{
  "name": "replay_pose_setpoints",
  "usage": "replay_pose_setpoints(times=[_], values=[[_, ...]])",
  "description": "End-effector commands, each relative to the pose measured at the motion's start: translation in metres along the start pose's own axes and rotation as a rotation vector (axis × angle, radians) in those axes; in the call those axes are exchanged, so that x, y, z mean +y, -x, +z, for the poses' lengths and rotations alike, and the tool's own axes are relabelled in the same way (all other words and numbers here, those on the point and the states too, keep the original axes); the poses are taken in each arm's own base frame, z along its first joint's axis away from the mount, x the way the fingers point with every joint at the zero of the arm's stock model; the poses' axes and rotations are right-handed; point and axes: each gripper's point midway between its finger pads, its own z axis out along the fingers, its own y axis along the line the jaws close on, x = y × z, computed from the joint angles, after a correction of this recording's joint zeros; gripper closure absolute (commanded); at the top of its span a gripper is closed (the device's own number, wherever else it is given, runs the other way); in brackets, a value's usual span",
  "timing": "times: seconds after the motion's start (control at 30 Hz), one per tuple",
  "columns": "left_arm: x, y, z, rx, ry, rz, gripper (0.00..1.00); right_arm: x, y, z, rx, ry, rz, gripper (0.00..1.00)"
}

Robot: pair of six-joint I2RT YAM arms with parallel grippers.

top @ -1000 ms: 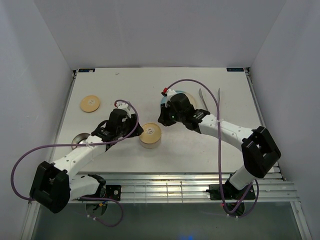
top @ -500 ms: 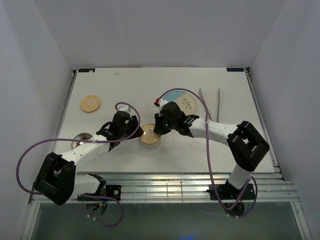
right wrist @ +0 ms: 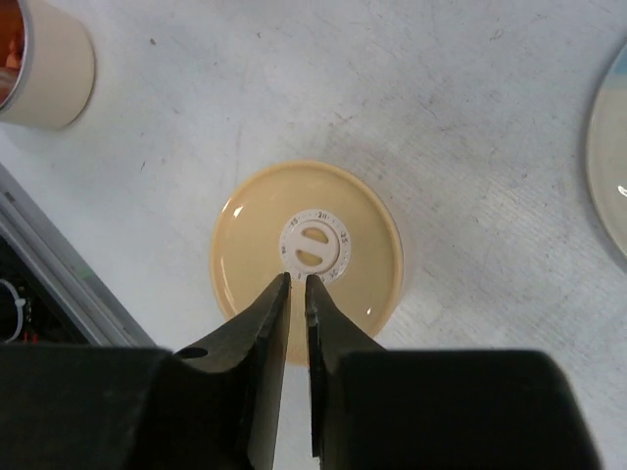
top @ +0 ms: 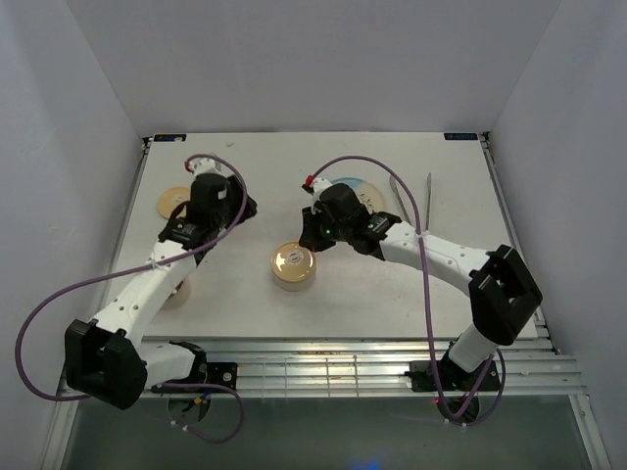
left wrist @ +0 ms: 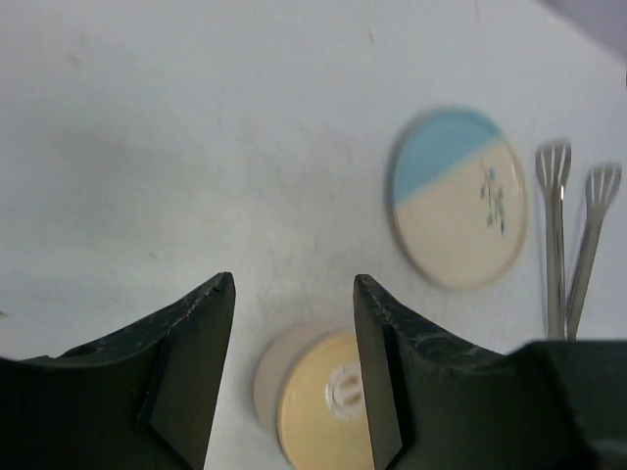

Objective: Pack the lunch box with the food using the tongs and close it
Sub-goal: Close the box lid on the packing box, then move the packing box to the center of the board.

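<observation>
One lunch box tin stands mid-table with its light-wood lid on. My right gripper hovers just above that lid, its jaws a narrow slit apart with nothing between them. My left gripper is open and empty, raised at the left and looking down at the tin. A second tin shows orange-red food inside; the left arm mostly hides it in the top view. A loose lid lies far left. The tongs lie right of the plate.
The cream-and-light-blue plate lies behind the right wrist, no food showing on it. White walls close in the table on three sides. A metal rail runs along the near edge.
My left arm swung away from the lidded tin toward the far left and rose. My right gripper stayed close to the tin's lid, then lifted a little with its jaws parting slightly.
</observation>
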Motion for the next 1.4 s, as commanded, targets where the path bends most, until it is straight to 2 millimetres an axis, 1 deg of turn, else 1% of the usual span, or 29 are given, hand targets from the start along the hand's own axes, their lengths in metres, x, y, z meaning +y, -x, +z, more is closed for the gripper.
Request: replay_pose_setpoints(times=[0.0,0.03,0.07,0.1,0.13,0.17,0.2,0.23,0.33,0.4,0.43,0.47,0.5,0.57,0.6,0.63,0.67,0.7,0.77,0.87,0.9,0.93,1.0,1.03,1.1,1.2,1.27,1.3,1.37], values=[[0.052,0.065,-0.002,-0.105,0.244,-0.077,0.37,0.014,0.016,-0.024,-0.088,0.054,-0.027,0.82],[0.070,0.079,-0.013,-0.122,0.334,-0.105,0.36,0.013,0.016,-0.026,-0.097,0.051,-0.028,0.75],[0.084,0.086,-0.021,-0.157,0.407,-0.184,0.31,0.014,0.016,-0.029,-0.116,0.061,-0.030,0.72],[0.110,0.089,-0.042,-0.206,0.544,-0.239,0.16,0.019,0.015,-0.030,-0.114,0.101,-0.038,0.68],[0.127,0.098,-0.054,-0.249,0.603,-0.301,0.02,0.023,0.016,-0.032,-0.118,0.134,-0.046,0.67],[0.135,0.100,-0.064,-0.279,0.638,-0.345,0.02,0.031,0.020,-0.035,-0.133,0.185,-0.063,0.65],[0.144,0.099,-0.081,-0.293,0.676,-0.359,0.02,0.038,0.022,-0.038,-0.134,0.265,-0.073,0.64],[0.155,0.102,-0.091,-0.309,0.700,-0.381,0.02,0.038,0.024,-0.040,-0.132,0.291,-0.068,0.63],[0.177,0.091,-0.105,-0.283,0.773,-0.313,0.02,0.031,0.028,-0.047,-0.144,0.355,-0.026,0.62],[0.200,0.063,-0.111,-0.210,0.901,-0.281,0.04,0.031,0.028,-0.050,-0.168,0.436,-0.016,0.60],[0.207,0.053,-0.112,-0.180,0.935,-0.269,0.05,0.030,0.028,-0.051,-0.165,0.458,0.003,0.60],[0.212,0.043,-0.112,-0.151,0.964,-0.268,0.08,0.026,0.025,-0.046,-0.151,0.469,0.015,0.60],[0.218,0.029,-0.112,-0.116,0.984,-0.266,0.10,0.020,0.024,-0.045,-0.141,0.472,0.031,0.60],[0.218,0.020,-0.111,-0.104,0.970,-0.272,0.16,0.014,0.019,-0.042,-0.120,0.476,0.064,0.61],[0.216,0.019,-0.103,-0.104,0.934,-0.272,0.23,0.009,0.018,-0.044,-0.125,0.468,0.072,0.61],[0.212,0.018,-0.097,-0.075,0.884,-0.221,0.25,0.007,0.017,-0.044,-0.134,0.459,0.073,0.62],[0.201,0.015,-0.086,-0.043,0.793,-0.219,0.29,0.005,0.014,-0.047,-0.141,0.445,0.074,0.61],[0.197,0.014,-0.079,-0.038,0.756,-0.214,0.34,0.003,0.016,-0.049,-0.150,0.434,0.074,0.61],[0.196,0.007,-0.073,-0.003,0.747,-0.209,0.35,0.008,0.019,-0.056,-0.163,0.456,0.064,0.62],[0.203,-0.012,-0.061,0.068,0.769,-0.220,0.35,0.013,0.023,-0.065,-0.185,0.475,0.055,0.62],[0.204,-0.018,-0.054,0.089,0.766,-0.224,0.35,0.013,0.023,-0.066,-0.188,0.470,0.058,0.62],[0.206,-0.025,-0.051,0.108,0.771,-0.224,0.35,0.013,0.022,-0.067,-0.189,0.471,0.057,0.62],[0.208,-0.028,-0.045,0.105,0.768,-0.226,0.35,0.014,0.023,-0.069,-0.197,0.473,0.053,0.62],[0.211,-0.034,-0.044,0.118,0.770,-0.223,0.35,0.015,0.023,-0.070,-0.198,0.478,0.054,0.62],[0.214,-0.038,-0.041,0.120,0.778,-0.219,0.35,0.018,0.023,-0.071,-0.196,0.499,0.049,0.62],[0.219,-0.045,-0.036,0.144,0.792,-0.210,0.37,0.015,0.022,-0.070,-0.198,0.486,0.054,0.62],[0.222,-0.050,-0.033,0.164,0.807,-0.204,0.39,0.014,0.022,-0.070,-0.200,0.482,0.055,0.62],[0.223,-0.052,-0.031,0.166,0.809,-0.207,0.41,0.014,0.021,-0.070,-0.200,0.482,0.055,0.62],[0.223,-0.054,-0.027,0.183,0.801,-0.204,0.44,0.015,0.022,-0.072,-0.204,0.484,0.054,0.62]])
